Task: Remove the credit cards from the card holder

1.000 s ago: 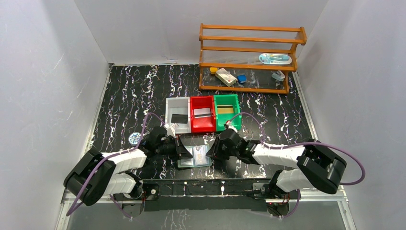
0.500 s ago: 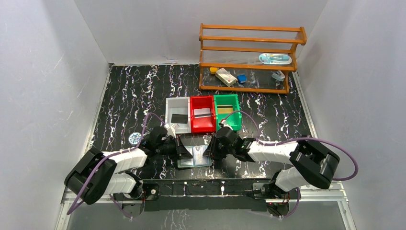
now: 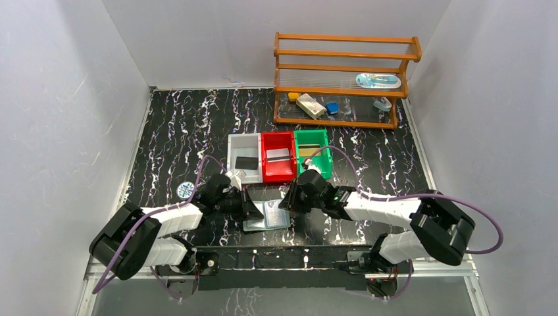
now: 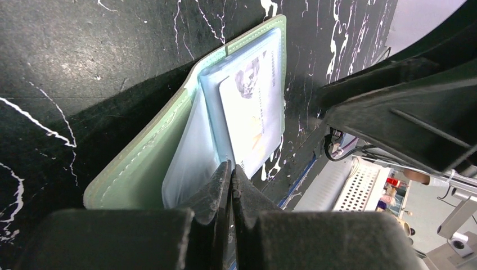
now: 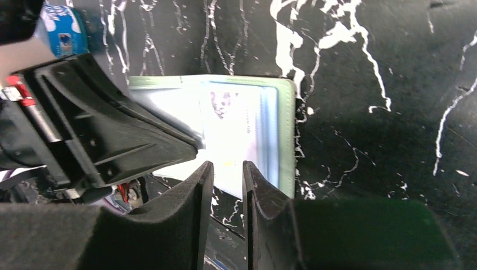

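At the table's [image 3: 184,125] near edge, between my arms | holder [image 3: 273,220] lies open and flat, a pale card [image 4: 253,112] in its clear pocket [image 4: 188,169] | left gripper [image 4: 230,167] — fingers pressed together, tips at the pocket's edge | right gripper [image 5: 228,166] — fingers slightly apart by the card's edge, pinching nothing

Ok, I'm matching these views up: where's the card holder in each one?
Top external: card holder, low centre, lying open.
Left wrist: centre-left, slanting up to the top edge.
Right wrist: upper centre.
Shared landmark: the pale printed card showing inside it.
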Controlling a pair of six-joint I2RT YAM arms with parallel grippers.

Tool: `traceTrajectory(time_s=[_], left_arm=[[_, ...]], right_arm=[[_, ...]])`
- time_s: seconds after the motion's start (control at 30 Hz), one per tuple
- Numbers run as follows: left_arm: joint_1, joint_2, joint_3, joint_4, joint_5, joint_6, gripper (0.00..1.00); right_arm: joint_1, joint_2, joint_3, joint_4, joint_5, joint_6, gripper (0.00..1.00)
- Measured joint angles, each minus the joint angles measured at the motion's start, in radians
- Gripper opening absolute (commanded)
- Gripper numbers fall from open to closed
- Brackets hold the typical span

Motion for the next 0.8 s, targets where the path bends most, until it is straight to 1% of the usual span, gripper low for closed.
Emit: traceTrajectory(time_s=[0.13,0.23,0.27,0.33,0.4,0.6,0.8], left_arm=[[0.0,0.0,0.003,-0.014,-0.011,0.006,0.02],[0.0,0.0,0.008,-0.025,-0.019,0.006,0.04],[0.0,0.0,0.008,-0.026,-0.019,0.006,0.09],[0.0,0.0,0.008,-0.025,-0.019,0.006,0.27],[0.0,0.0,0.008,-0.026,-0.023,0.006,0.31],[0.0,0.006,0.014,-0.032,-0.027,-0.008,0.32],[0.0,0.023,0.002,0.005,-0.03,-0.055,0.22]], right_arm=[[0.0,-0.004,0.024,0.004,-0.009,-0.014,0.34],[0.0,0.075,0.031,0.014,-0.036,-0.013,0.34],[0.0,0.107,0.031,0.029,-0.05,-0.013,0.34],[0.0,0.134,0.031,0.068,-0.074,-0.013,0.32],[0.0,0.147,0.031,0.087,-0.084,-0.01,0.29],[-0.001,0.161,0.029,0.102,-0.088,0.012,0.26],[-0.007,0.164,0.014,0.131,-0.099,0.026,0.24]])
